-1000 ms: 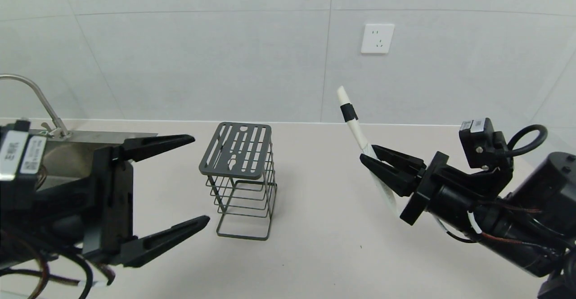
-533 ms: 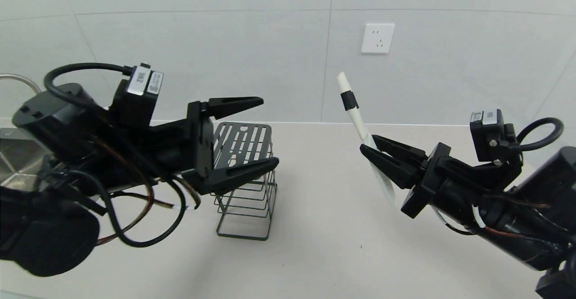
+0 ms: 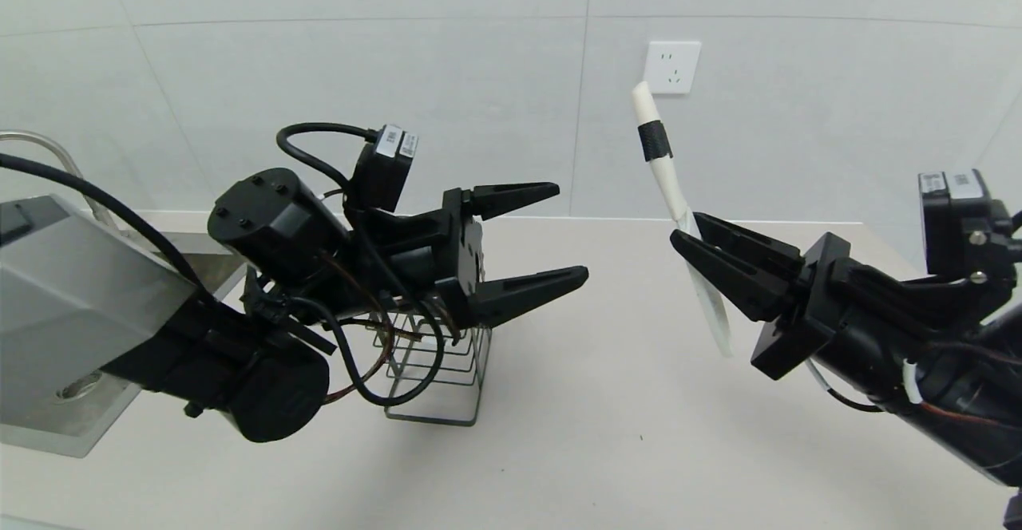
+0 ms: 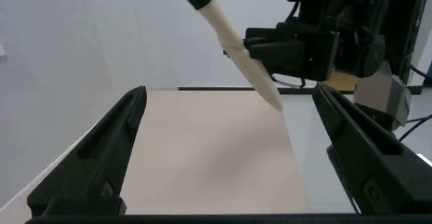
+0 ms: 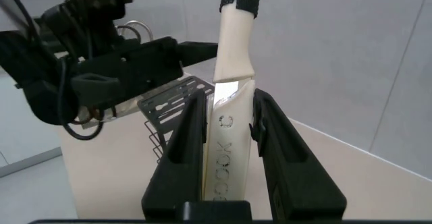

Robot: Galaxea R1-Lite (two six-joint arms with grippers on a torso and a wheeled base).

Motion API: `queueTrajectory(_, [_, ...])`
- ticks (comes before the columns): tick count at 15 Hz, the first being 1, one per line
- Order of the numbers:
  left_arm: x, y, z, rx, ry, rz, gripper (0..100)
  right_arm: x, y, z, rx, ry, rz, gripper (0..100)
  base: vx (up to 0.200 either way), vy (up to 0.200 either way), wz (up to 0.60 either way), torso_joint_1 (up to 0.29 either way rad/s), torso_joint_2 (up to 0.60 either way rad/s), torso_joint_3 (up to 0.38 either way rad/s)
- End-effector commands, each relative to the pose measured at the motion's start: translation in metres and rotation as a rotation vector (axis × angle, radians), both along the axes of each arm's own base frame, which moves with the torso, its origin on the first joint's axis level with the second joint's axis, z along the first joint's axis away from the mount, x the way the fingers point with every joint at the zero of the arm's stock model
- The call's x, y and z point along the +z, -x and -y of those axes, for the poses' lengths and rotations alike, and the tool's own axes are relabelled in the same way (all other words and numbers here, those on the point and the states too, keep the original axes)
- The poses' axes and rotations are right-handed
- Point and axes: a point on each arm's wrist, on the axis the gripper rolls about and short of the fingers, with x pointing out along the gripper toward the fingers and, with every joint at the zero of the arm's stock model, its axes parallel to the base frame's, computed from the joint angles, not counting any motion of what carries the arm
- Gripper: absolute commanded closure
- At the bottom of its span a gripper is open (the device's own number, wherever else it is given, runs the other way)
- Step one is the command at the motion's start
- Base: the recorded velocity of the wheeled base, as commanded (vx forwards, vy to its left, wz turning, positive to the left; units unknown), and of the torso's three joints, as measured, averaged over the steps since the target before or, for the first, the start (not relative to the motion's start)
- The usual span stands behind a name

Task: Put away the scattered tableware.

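Cream, black-banded knife (image 3: 665,171); dark grey rack (image 3: 441,380)

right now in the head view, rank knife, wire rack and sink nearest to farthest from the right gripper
1. knife, clamped in the fingers of the right gripper.
2. wire rack, mid-counter, below the left gripper.
3. sink, at the far left.

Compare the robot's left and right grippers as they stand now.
The left gripper is open and empty; the right gripper is shut on a white knife, gripping its blade with the handle pointing up. The left gripper hangs just above the wire rack; the right gripper is off to the rack's right, over bare counter. Both are black, two-fingered, raised off the counter and pointing toward each other.
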Motion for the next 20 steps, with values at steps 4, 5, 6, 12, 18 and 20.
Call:
queueTrajectory(4, [0.003, -0.015, 0.035, -0.070, 0.040, 0.008, 0, 0.002, 0.012, -0.005, 0.050, -0.001, 0.007, 100, 0.000, 0.000, 0.00, 0.000, 0.00, 0.000])
queueTrajectory(5, [0.005, -0.012, 0.037, -0.081, 0.043, 0.002, 0, 0.002, 0.013, -0.005, 0.051, -0.002, 0.011, 100, 0.000, 0.000, 0.00, 0.000, 0.00, 0.000])
queueTrajectory(6, [0.006, -0.011, 0.037, -0.087, 0.044, -0.005, 0, 0.002, 0.014, -0.005, 0.052, -0.002, 0.010, 100, 0.000, 0.000, 0.00, 0.000, 0.00, 0.000])
queueTrajectory(12, [0.028, 0.003, 0.037, -0.137, 0.077, -0.053, 0, -0.003, 0.021, -0.009, 0.087, 0.012, -0.006, 100, 0.000, 0.000, 0.00, 0.000, 0.00, 0.000])
queueTrajectory(18, [0.033, 0.011, 0.041, -0.156, 0.084, -0.047, 0, -0.003, 0.027, -0.016, 0.127, 0.014, -0.006, 100, 0.000, 0.000, 0.00, 0.000, 0.00, 0.000])
queueTrajectory(20, [0.035, 0.012, 0.040, -0.157, 0.086, -0.043, 0, -0.002, 0.029, -0.016, 0.134, 0.012, -0.004, 100, 0.000, 0.000, 0.00, 0.000, 0.00, 0.000])
